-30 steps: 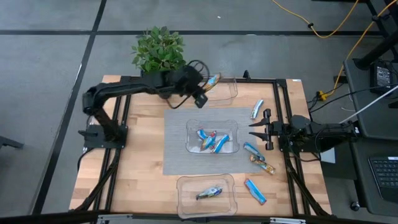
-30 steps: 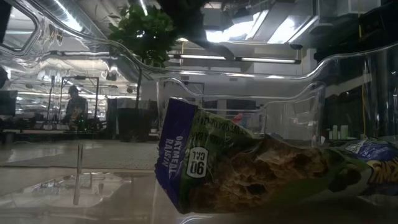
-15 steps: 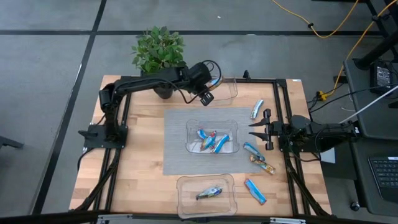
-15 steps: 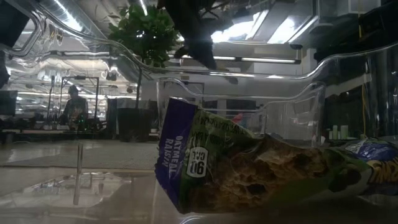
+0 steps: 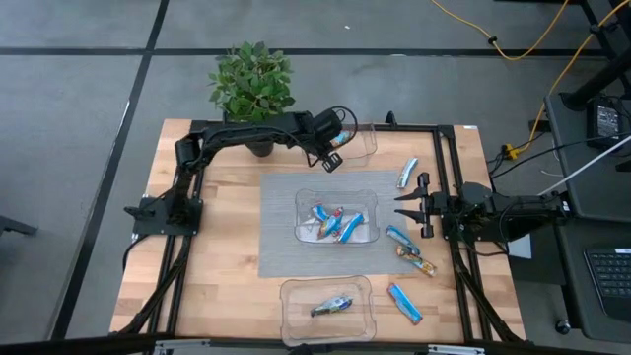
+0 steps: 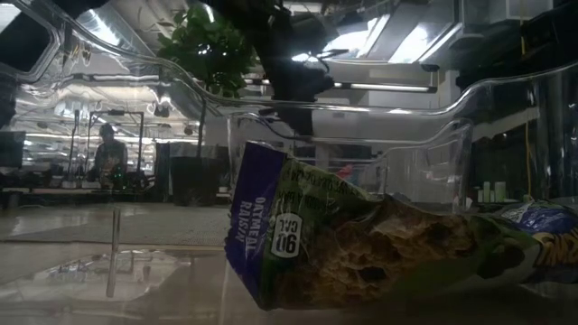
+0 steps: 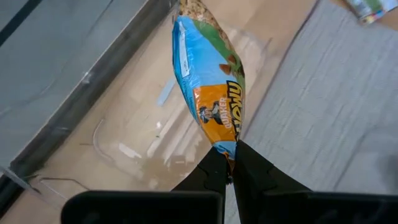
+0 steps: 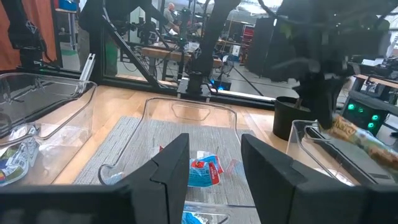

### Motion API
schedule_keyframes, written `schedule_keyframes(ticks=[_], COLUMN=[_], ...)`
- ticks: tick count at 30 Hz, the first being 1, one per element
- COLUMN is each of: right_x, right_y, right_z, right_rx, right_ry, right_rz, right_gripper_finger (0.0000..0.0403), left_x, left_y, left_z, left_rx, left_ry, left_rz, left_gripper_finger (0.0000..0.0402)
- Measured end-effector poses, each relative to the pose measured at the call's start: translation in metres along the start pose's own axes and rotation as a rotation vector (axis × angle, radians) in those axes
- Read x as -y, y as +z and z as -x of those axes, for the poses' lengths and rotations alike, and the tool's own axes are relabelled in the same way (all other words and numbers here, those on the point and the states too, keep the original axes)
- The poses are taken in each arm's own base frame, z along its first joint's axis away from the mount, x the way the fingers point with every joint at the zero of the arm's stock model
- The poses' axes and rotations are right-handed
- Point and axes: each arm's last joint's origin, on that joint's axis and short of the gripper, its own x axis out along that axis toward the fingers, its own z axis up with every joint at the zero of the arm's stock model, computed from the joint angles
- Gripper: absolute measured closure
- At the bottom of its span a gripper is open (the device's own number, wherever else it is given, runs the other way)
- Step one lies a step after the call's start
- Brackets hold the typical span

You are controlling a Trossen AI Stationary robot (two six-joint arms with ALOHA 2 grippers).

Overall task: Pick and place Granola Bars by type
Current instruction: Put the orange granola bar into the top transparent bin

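Held bar: a brown-orange and blue granola bar [image 7: 210, 87] hangs by one end from the left claw [image 7: 228, 167], above the far clear bin [image 5: 360, 144] at the back of the surface.
Left claw: clenched on the bar's crimped end; the wrapper dangles free below the fingertips, not touching the bin floor as far as the left wrist view shows.
Centre bin: the middle clear bin [image 5: 304, 202] on the grey mat [image 5: 278, 247] holds a small heap of blue bars [image 5: 337, 224].
Near bin: the front clear bin [image 5: 292, 296] holds one bar [image 5: 331, 306], the oatmeal-raisin wrapper seen close in the low view.
Loose bars: four lie on the wooden surface [image 5: 227, 256] to the right of the mat: one light blue [image 5: 407, 173] towards the back, a blue one [image 5: 398, 238] and a brown-orange one [image 5: 416, 259] beside the right arm, and a blue one [image 5: 403, 303] near the front.
Progress: by my judgement roughly halfway; two bins already have bars, the far bin looks about to get its first, and the four loose bars remain.
Left arm pose: stretched from its base on the left across the back edge, past the potted plant [image 5: 251, 81], wrist tipped down over the far bin.
Right arm pose: the right claw [image 5: 410, 206] waits released, fingers spread, just right of the mat, pointing at the centre bin.
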Motion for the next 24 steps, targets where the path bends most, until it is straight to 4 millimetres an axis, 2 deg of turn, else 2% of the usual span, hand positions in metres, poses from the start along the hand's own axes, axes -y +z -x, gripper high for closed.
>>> schedule_keyframes(ticks=[5,15,24], right_x=[0.0,0.0,0.0], right_y=[0.0,0.0,0.0], right_z=[0.0,0.0,0.0], right_rx=[0.0,0.0,-0.001], right_ry=[0.0,0.0,0.0], right_rz=[0.0,0.0,0.004], right_gripper_finger=[0.0254,0.0254,0.0254], left_x=[-0.004,-0.02,-0.019], left_y=[-0.003,0.0,-0.001], left_z=[-0.018,-0.025,-0.028], left_rx=[-0.032,-0.035,-0.045], left_ry=[0.017,0.046,0.042], left_rz=[0.011,0.07,0.062], left_gripper_finger=[0.0398,0.0393,0.0345])
